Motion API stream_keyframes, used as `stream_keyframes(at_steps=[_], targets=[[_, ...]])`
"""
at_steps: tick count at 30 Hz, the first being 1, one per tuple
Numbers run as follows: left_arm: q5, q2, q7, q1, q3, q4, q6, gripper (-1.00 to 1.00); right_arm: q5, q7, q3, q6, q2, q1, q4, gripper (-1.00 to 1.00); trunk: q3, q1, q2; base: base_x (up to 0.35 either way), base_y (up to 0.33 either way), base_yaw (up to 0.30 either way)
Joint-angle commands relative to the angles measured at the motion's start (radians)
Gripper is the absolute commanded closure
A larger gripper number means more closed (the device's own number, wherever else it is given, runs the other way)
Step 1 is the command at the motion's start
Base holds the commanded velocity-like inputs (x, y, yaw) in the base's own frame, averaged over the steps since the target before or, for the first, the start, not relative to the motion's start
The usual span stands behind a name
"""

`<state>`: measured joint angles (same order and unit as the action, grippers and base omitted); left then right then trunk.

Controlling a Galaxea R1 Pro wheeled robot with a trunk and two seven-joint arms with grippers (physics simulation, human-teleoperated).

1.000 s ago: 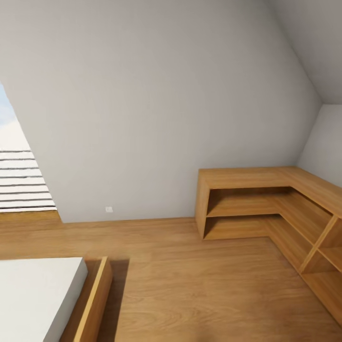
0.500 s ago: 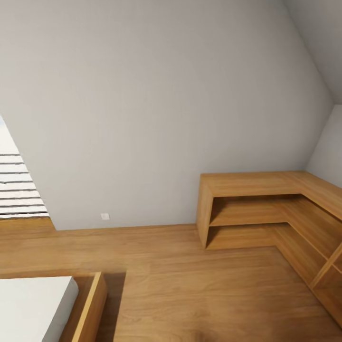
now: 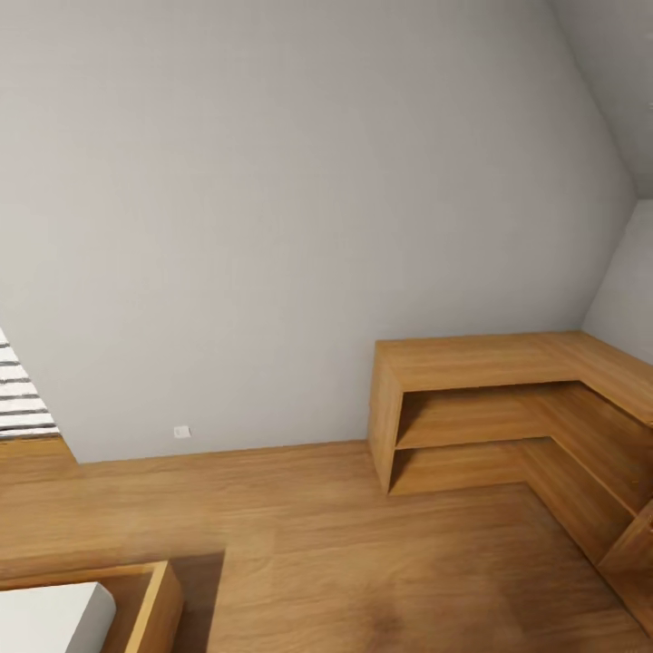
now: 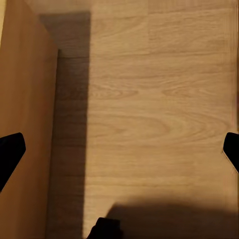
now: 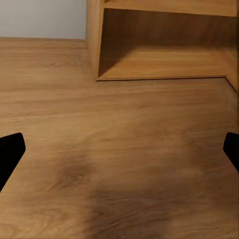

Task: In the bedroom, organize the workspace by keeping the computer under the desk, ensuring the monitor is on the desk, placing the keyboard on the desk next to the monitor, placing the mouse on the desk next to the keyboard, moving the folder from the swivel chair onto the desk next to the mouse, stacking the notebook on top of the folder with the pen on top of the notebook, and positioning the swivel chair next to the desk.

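Oak corner shelf (image 3: 508,408) along grey wall (image 3: 272,227), wood floor (image 3: 363,562), left hand (image 4: 119,149) and right hand (image 5: 119,149) wide apart.

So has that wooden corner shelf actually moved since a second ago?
No. The corner shelf keeps its place against the wall and floor; the whole head view shifted, so the camera moved.

no readable text or labels; the small white wall plate (image 3: 182,432) looks blank, perhaps too blurred.
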<state>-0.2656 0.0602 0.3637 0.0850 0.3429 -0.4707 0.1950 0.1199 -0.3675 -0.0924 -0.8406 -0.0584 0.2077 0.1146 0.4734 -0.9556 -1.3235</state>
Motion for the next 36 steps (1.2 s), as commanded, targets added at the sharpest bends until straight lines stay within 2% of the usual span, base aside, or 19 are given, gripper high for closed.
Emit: stream_keyframes(at_steps=[1,7,15,23,26,31,36], targets=[[-0.011,-0.001,0.007,0.001,0.008,0.0,0.005,-1.0,0.006,-0.008,-0.008,0.0,0.0,0.001,-0.001,-1.0,0.001,0.0,0.0,0.234,0.0,-0.231],[-0.012,-0.006,0.011,0.001,0.003,-0.003,0.008,-1.0,0.006,0.015,-0.017,0.0,0.001,0.001,-0.003,-1.0,0.001,0.0,0.0,0.129,0.0,-0.248],[-0.014,-0.007,0.016,0.001,-0.057,-0.005,0.019,-1.0,0.006,0.028,-0.019,0.0,0.004,0.001,-0.051,-1.0,0.001,0.0,0.0,0.023,0.0,-0.262],[-0.023,-0.011,0.013,0.0,-0.079,0.028,0.022,-1.0,0.006,0.031,-0.021,-0.001,0.008,0.001,-0.117,-1.0,0.001,0.0,0.0,0.004,0.0,-0.264],[-0.056,-0.015,0.009,0.0,-0.083,0.112,0.024,-1.0,0.006,0.031,-0.022,-0.001,0.007,0.001,-0.129,-1.0,0.001,0.0,0.0,0.0,0.0,-0.265],[-0.093,-0.021,0.007,-0.001,-0.091,0.197,0.028,-1.0,0.006,0.032,-0.022,-0.002,0.007,0.001,-0.132,-1.0,0.001,0.0,0.0,0.01,0.0,-0.265],[-0.12,-0.028,0.005,-0.001,-0.1,0.22,0.058,-1.0,0.006,0.032,-0.023,-0.003,0.008,0.0,-0.132,-1.0,0.001,0.0,0.0,0.173,0.0,-0.266]])
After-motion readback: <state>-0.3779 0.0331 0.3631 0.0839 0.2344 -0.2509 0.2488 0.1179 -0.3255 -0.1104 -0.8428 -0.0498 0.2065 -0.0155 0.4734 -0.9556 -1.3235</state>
